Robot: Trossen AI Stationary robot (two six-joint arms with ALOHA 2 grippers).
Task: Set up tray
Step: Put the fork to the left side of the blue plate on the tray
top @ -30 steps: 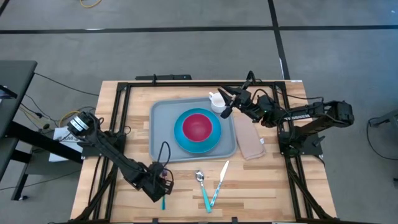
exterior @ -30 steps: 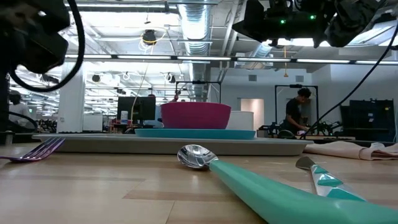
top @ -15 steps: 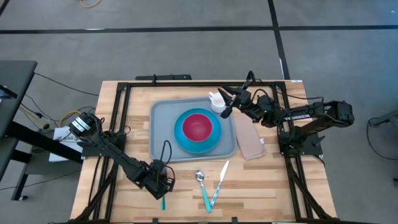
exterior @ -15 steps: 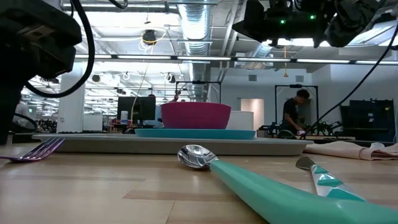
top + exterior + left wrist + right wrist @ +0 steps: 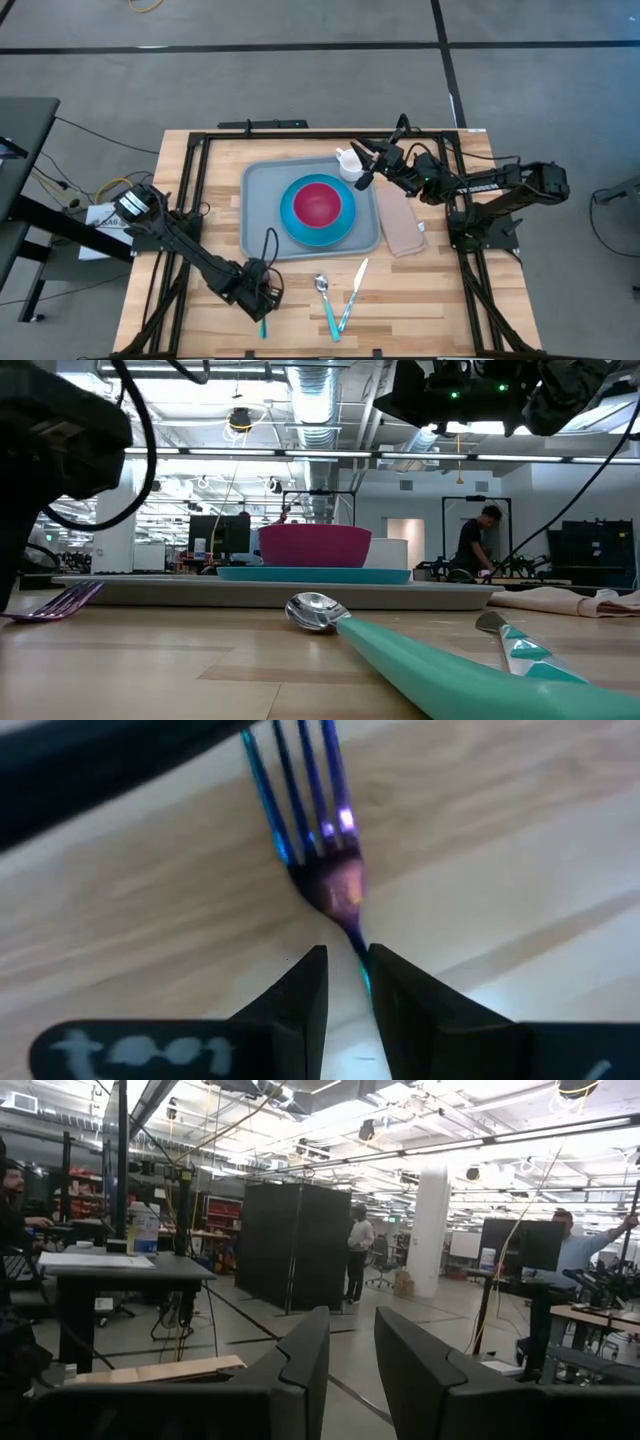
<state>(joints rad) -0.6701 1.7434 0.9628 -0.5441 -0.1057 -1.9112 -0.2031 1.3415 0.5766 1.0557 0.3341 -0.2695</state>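
The grey-blue tray [image 5: 258, 205] lies mid-table and carries a round blue plate [image 5: 290, 215] with a magenta bowl [image 5: 318, 203] on it. A white cup [image 5: 349, 163] stands at the tray's far right corner. A fork lies flat on the wood near the front left, its teal handle [image 5: 263, 323] toward the near edge and its purple tines [image 5: 300, 780] [image 5: 60, 600] ahead of my left gripper [image 5: 262, 292] [image 5: 348, 982]. That gripper is low over the fork and part open around it. My right gripper [image 5: 361, 180] [image 5: 352, 1330] hangs part open in the air beside the cup. My left gripper is at the fork's thin neck [image 5: 358, 948], just where the teal handle begins, with the two fingertips [image 5: 305, 995] parted around it. The fingers come from above and lie on either side of the fork. The fork rests on the table, tines [image 5: 60, 600] on the wood.
A beige folded napkin [image 5: 402, 228] lies right of the tray. A teal-handled spoon [image 5: 325, 300] [image 5: 315, 610] and knife [image 5: 352, 292] [image 5: 510, 640] lie on the wood in front of the tray. A black frame [image 5: 200, 170] runs around the table. People stand in the room beyond.
My left gripper has shifted a little toward the table's right and far side, over the fork. The fork, the tray and the right arm have stayed where they were.
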